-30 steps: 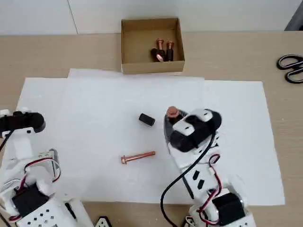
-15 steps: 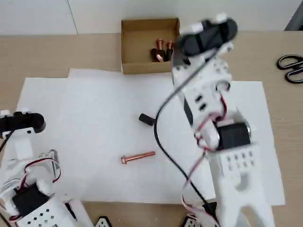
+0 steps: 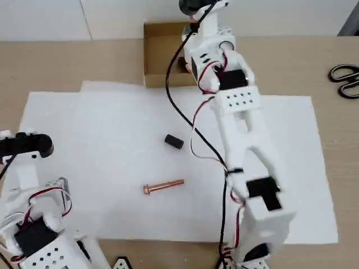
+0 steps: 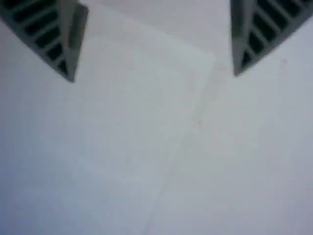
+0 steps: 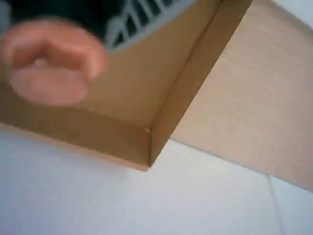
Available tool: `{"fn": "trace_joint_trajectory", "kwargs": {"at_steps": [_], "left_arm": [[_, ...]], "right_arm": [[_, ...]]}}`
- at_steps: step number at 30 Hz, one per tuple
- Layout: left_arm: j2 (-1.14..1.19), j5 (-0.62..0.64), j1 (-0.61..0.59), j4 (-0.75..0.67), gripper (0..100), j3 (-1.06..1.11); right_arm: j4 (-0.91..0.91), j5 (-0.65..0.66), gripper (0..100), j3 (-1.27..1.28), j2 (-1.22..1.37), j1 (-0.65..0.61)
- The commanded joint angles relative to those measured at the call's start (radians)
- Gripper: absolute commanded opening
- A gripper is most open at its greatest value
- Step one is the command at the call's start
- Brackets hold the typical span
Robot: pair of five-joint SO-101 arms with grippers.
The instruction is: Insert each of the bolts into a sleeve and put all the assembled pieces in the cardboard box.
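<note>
Right pincer [image 3: 192, 21] clenched on a sleeved bolt [image 5: 49, 63], over the cardboard box [image 3: 157, 56], with a box corner just beneath. Left pincer [image 4: 154, 76] released above white paper [image 4: 146, 161]. Drop-off step, I judge: next calls for lowering inside the walls and letting go, with the loose bolt [image 3: 163, 186] and loose sleeve [image 3: 174, 141] well behind it waiting.

1 pair of black-handled scissors [image 3: 343, 80] near the table's right edge, white sheet [image 3: 101, 162] spread over tan wooden table [image 3: 56, 67]

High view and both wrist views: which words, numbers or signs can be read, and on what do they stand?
None can be read. The cardboard box, the white paper, the loose bolt and the black sleeve show no print.
</note>
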Motion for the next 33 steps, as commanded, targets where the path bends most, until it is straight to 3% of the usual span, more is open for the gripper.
{"fn": "trace_joint_trajectory", "kwargs": {"at_steps": [1, 7, 26, 33], "left_arm": [[-0.009, -0.005, -0.006, 0.0, 20, 0.001], [-0.009, -0.006, -0.006, -0.012, 20, 0.025], [-0.009, -0.006, -0.006, -0.012, 20, 0.027], [-0.009, -0.006, -0.006, -0.012, 20, 0.027]], "right_arm": [[-0.125, -0.012, 0.4, -0.141, 0.102, 0.004], [-0.225, -0.011, 0.4, -0.259, 0.28, -0.024], [-0.214, -0.006, 1.0, -0.709, 0.746, -0.064], [-0.15, -0.005, 14.7, -0.732, 0.771, -0.064]]}}
